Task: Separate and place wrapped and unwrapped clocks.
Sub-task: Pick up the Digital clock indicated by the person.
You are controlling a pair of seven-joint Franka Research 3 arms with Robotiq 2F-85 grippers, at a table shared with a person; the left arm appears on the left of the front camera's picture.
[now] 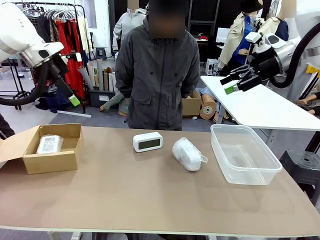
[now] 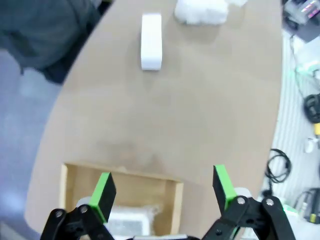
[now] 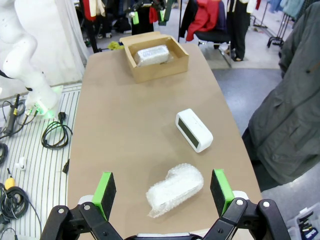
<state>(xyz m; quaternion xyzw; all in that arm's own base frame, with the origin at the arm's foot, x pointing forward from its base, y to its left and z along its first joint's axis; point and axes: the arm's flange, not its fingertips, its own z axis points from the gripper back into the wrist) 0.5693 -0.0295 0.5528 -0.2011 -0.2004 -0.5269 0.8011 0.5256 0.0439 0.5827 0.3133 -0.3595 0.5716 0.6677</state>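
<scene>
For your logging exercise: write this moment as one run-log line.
left gripper: open, raised | right gripper: open, raised | boxed wrapped clock: in box | loose wrapped clock: on table beside bare clock

Front camera, at the near edge of the counter (image 1: 150,200), looks across at the person (image 1: 157,75) at 12 o'clock. Left wrist camera, high up, looks down on the cardboard box (image 2: 135,192) at 6 o'clock. Right wrist camera, also high, sights lengthwise toward that box at 12 o'clock. All three share the bare clock (image 1: 147,141).
</scene>
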